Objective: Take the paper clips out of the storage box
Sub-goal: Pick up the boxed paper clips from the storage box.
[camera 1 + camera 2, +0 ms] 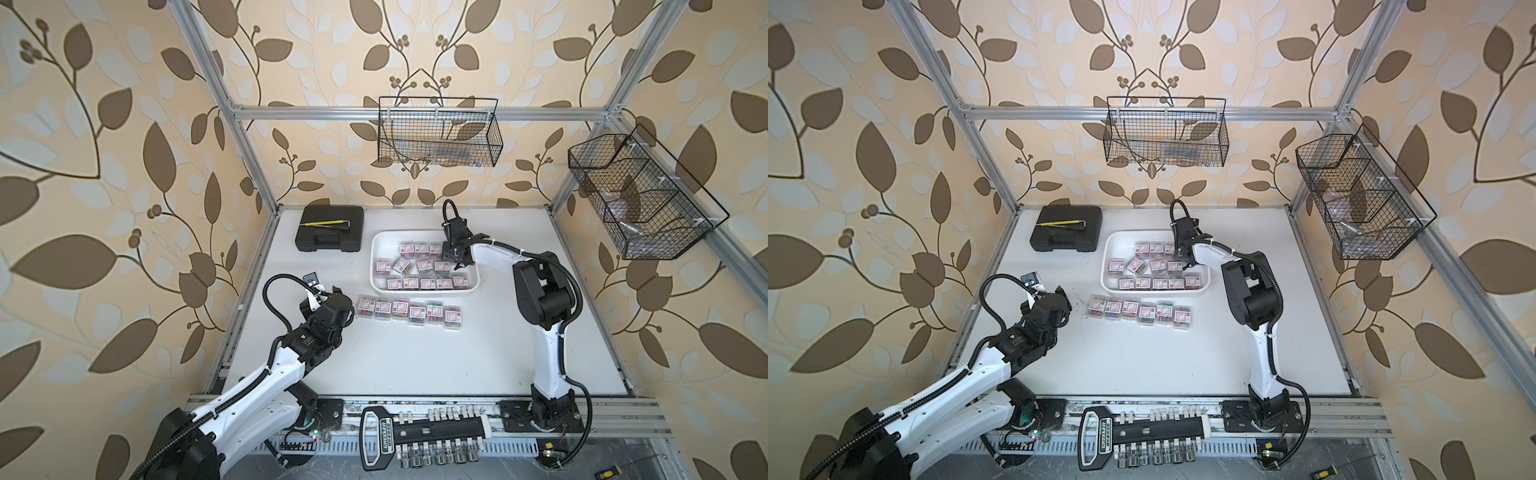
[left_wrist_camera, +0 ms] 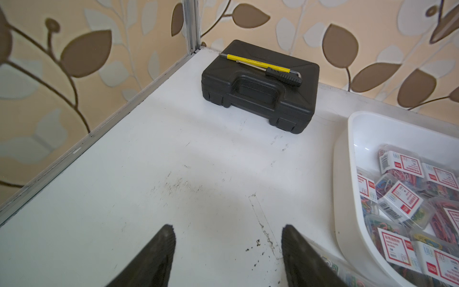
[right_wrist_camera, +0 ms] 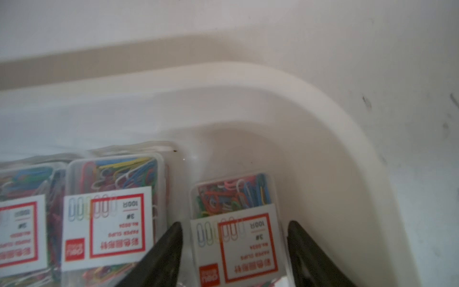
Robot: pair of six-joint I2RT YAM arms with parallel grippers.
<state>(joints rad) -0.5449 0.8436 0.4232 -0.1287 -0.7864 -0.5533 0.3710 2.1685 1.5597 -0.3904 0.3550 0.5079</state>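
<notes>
In both top views we see the tray (image 1: 381,248) at the middle of the bench (image 1: 415,365), with clip boxes (image 1: 424,271) lying loosely inside it. A row of six (image 1: 409,312) more lies on the bench just in front of the tray. The left fingers (image 1: 350,311) are near the row's left end. The right fingers (image 1: 457,262) reach down into the tray's far right corner. A black case (image 1: 329,229) lies left of the tray, toward the back.

In the left wrist view, we find the left fingers apart over bare bench, with nothing between them. The case lies beyond, with a yellow tool (image 2: 253,61) on its lid.

In the right wrist view, the right fingers stand on either side of one box (image 3: 236,223), next to the tray's rounded corner. They are close to its sides, but they do not clamp it yet. Another box (image 3: 111,211) lies just beside it.
</notes>
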